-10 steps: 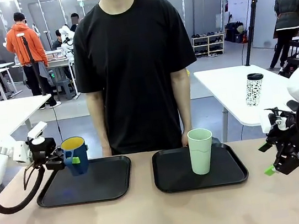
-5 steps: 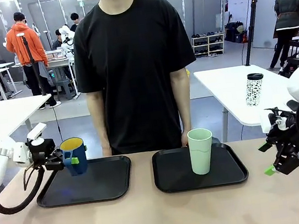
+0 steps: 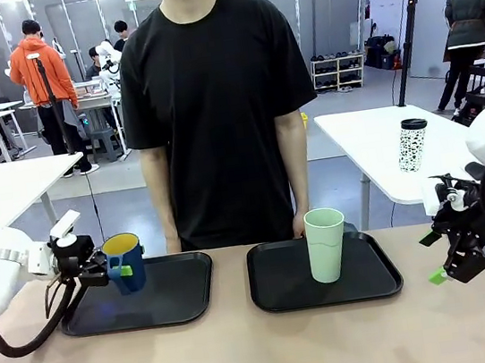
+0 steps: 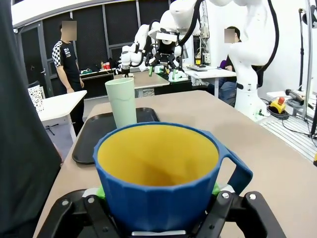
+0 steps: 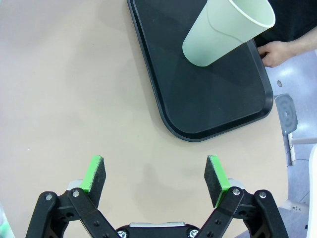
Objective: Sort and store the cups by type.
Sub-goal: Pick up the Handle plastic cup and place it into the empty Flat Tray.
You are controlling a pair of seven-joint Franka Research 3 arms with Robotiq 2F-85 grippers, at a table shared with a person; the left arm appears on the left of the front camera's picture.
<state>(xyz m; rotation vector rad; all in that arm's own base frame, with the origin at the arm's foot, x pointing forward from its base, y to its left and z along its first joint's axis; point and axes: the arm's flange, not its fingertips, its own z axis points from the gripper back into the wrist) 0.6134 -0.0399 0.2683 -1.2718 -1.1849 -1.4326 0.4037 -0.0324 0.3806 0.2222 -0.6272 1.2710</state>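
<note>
The dark-blue mug (image 3: 125, 262) with a yellow inside hangs a little above the left black tray (image 3: 177, 294), tilted slightly, with my left gripper (image 3: 115, 270) shut on it. In the left wrist view the mug (image 4: 163, 183) sits between my green pads, handle to the right. The tall mint-green tumbler (image 3: 326, 244) stands upright on the right black tray (image 3: 374, 280); it also shows as the tumbler (image 4: 121, 103) and the tumbler (image 5: 228, 29). My right gripper (image 3: 449, 270) hovers open above bare table, right of that tray, with nothing between its fingers (image 5: 94, 177).
A person in a black shirt stands at the far edge, one hand (image 5: 277, 51) by the right tray's corner. A white black-patterned tumbler with a black lid (image 3: 413, 145) stands on another table behind. Bare tabletop spreads in front of both trays.
My left gripper has carried the blue mug lower and slightly right, over the left tray. The right arm and the mint tumbler have not moved.
</note>
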